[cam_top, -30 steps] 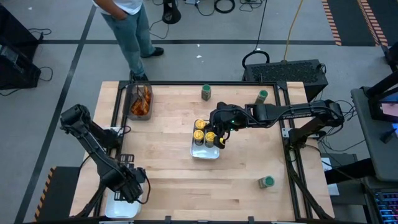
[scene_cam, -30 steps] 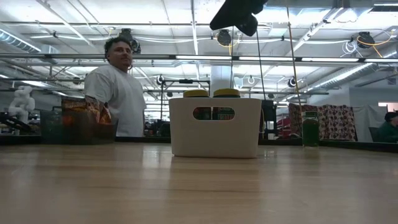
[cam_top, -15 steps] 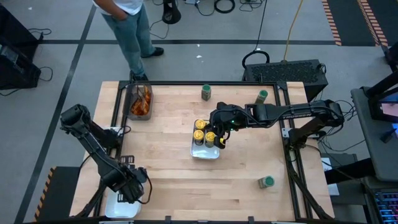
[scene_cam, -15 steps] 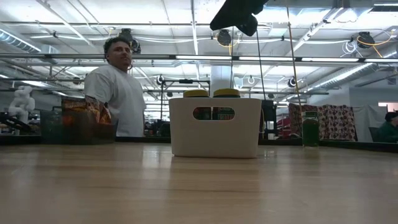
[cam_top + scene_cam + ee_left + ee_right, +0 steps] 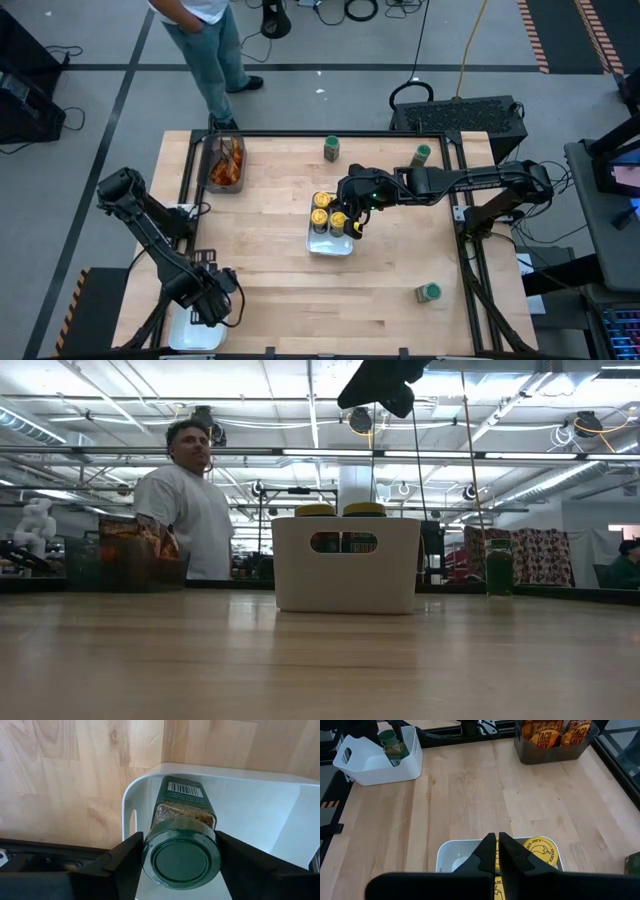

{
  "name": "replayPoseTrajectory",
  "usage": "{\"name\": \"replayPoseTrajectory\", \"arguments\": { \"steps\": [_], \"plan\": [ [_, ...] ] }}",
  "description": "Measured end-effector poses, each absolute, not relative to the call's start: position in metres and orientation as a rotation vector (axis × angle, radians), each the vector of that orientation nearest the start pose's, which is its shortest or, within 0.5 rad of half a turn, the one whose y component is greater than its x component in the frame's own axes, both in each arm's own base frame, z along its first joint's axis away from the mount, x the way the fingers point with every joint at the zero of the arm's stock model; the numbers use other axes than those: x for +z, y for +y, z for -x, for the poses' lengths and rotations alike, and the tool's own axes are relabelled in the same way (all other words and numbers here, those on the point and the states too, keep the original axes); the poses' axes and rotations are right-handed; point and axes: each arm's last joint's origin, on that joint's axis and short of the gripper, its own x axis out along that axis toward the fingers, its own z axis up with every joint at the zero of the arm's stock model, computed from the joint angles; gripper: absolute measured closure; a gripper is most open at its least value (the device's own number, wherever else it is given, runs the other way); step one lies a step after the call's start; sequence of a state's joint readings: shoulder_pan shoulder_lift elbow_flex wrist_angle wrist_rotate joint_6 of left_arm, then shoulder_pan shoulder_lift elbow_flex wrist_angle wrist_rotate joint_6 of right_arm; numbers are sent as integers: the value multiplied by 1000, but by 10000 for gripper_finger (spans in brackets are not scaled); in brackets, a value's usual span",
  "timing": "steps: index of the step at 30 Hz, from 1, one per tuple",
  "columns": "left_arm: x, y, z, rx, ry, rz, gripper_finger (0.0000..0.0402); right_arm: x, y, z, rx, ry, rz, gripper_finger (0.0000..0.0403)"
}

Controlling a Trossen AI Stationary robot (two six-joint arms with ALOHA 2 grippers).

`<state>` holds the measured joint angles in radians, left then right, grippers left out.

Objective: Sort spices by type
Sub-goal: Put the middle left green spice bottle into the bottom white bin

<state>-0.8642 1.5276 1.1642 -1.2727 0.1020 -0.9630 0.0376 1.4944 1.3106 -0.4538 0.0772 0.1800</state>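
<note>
While the left pincer [image 5: 181, 865] reaches into the white rectangular plastic tray [image 5: 260, 810] at the table's near-left corner, its two dark fingers [image 5: 125, 862] sit on either side of a green-lidded glass spice jar [image 5: 182, 847]. The jar's long axis runs straight away from the wrist camera, round green lid toward the lens and barcoded base toward the tray's far wall; whether the fingers actually press the glass or stand just off it cannot be told. In the right wrist view the same jar shows upright and slightly tilted inside that tray.

Over the middle of the light wooden table [image 5: 270, 250], the right pincer [image 5: 497, 851] hangs with its fingers pressed together, holding nothing, above a second white tray [image 5: 330, 243] that carries yellow-lidded round jars [image 5: 321, 200] standing upright, lids up.

Three more green-lidded jars stand loose and upright: one near the far edge [image 5: 332, 148], one at the far-right corner [image 5: 421, 155], one near the right front [image 5: 429, 292]. A dark rectangular bin [image 5: 226, 163] at the far left holds orange-brown flat packets [image 5: 555, 731] standing on edge. A person in a white shirt [image 5: 187, 500] stands beyond the table's far side.
</note>
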Motion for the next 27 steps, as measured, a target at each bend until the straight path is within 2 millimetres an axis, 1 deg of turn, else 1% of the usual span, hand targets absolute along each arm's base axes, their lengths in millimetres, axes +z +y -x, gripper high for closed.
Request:
{"name": "replayPoseTrajectory", "arguments": {
  "steps": [13, 23, 27],
  "plan": [
    [240, -194, -161, 60, 1702, 90, 160, 323, 10, -329, -93, 631, -130, 403],
    [240, -194, -160, 8, 1744, 72, 160, 323, 10, -329, -93, 632, -129, 403],
    [246, -191, -157, 4, 1732, 74, 159, 323, 10, -329, -93, 632, -129, 403]
  ]
}}
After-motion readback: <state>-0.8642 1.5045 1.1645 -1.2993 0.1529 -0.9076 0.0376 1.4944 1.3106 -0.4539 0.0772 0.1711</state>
